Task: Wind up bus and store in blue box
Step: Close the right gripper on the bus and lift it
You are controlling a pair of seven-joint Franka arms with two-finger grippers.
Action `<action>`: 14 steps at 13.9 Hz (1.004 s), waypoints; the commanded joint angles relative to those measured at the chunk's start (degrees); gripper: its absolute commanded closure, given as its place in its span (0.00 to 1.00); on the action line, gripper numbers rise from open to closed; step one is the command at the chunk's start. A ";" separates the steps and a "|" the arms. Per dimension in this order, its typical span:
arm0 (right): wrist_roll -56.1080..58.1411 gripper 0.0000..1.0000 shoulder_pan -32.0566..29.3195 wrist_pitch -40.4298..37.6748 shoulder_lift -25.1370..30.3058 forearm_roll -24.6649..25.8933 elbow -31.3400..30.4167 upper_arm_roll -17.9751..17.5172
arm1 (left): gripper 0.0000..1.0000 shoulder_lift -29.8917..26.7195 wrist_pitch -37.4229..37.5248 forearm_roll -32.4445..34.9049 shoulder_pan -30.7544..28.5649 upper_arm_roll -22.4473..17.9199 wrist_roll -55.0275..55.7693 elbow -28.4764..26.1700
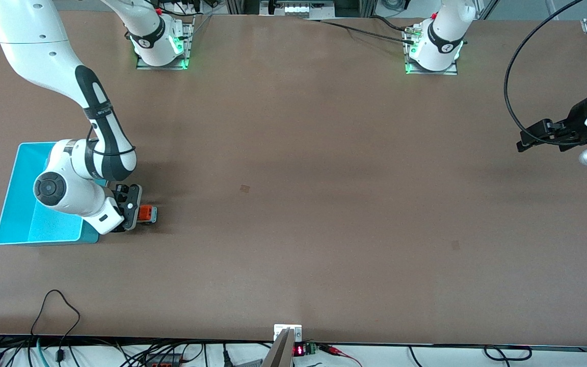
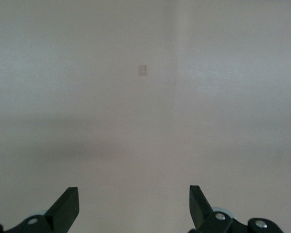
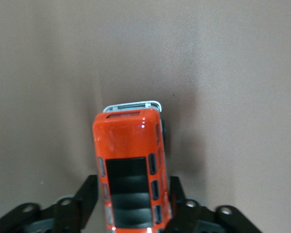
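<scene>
The right gripper (image 1: pixel 138 211) pinches the bus (image 1: pixel 147 213) by its sides, down at the table (image 1: pixel 293 204) just beside the blue box (image 1: pixel 18 204). The bus is orange-red with a dark roof panel, side windows and a pale front; the right wrist view shows these best. The left gripper (image 1: pixel 525 142) waits spread wide over the table's left-arm end

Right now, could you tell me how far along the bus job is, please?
Nothing looks finished. In hand: the right claw has its fingers against both sides of the bus, which stands on the table beside the blue box. Left: storing it in the box. The left claw waits open.
</scene>
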State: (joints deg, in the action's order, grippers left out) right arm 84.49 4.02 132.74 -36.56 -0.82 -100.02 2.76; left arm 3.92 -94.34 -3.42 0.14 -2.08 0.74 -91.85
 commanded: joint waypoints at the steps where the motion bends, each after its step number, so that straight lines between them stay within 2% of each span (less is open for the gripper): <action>1: -0.73 1.00 -0.51 0.59 0.17 -0.59 -0.26 -0.56 | 0.00 -0.75 0.56 1.22 0.04 -0.03 0.23 -0.35; 5: -15.55 1.00 1.25 -1.42 3.59 -0.50 0.00 -0.56 | 0.00 -0.75 -0.05 1.22 0.04 -0.11 0.23 -0.35; 9: -28.56 1.00 0.99 -8.61 11.14 0.02 0.00 -0.04 | 0.00 -0.66 -1.99 2.28 0.12 0.24 0.14 -0.26; 11: -40.05 1.00 -0.24 -17.30 14.31 -0.06 0.79 2.50 | 0.00 -0.66 -1.99 2.28 0.04 0.33 0.14 -0.26; 14: -50.19 1.00 -1.47 -21.20 16.95 -0.41 0.71 7.94 | 0.00 -0.67 -1.90 2.28 0.12 0.33 0.14 -0.26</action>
State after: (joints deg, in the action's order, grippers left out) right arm 39.83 3.68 113.03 -21.09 -0.87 -98.50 8.47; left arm 3.92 -95.93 -2.34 0.17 -2.02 0.74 -91.85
